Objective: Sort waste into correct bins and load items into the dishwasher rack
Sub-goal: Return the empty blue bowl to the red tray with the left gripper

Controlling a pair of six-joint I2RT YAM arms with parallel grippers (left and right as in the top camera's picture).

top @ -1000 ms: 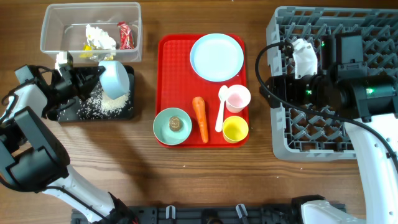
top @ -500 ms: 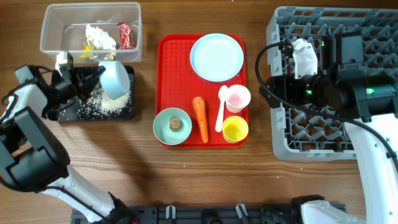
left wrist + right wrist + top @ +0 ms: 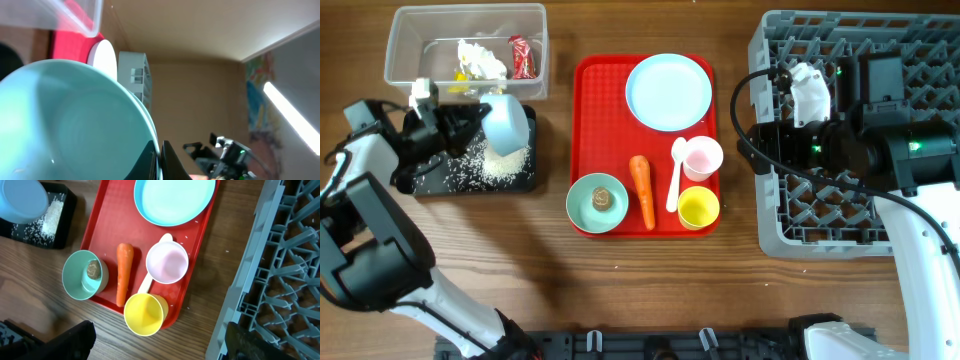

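Nearest the robot on the red tray [image 3: 588, 120], the yellow cup [image 3: 698, 208] is sitting beside a greenish-blue bowl [image 3: 597, 203] carrying a small brown lump [image 3: 601, 198], with the carrot [image 3: 642, 190] lying between them. Just beyond, the white spoon [image 3: 675, 175] is lying beside the pink cup [image 3: 702, 157]. The left hand [image 3: 470, 125] is clamping tight on a pale blue bowl [image 3: 506, 124], tipping it over the black tray [image 3: 425, 185] where rice [image 3: 490, 165] is lying. The right hand [image 3: 160, 330] is hanging wide open and empty at the dishwasher rack [image 3: 920, 30]. Farther back, the pale blue plate [image 3: 668, 92] is filling the tray's end, and the clear tub [image 3: 410, 45] is holding tissue [image 3: 480, 58] and a red wrapper [image 3: 522, 56].
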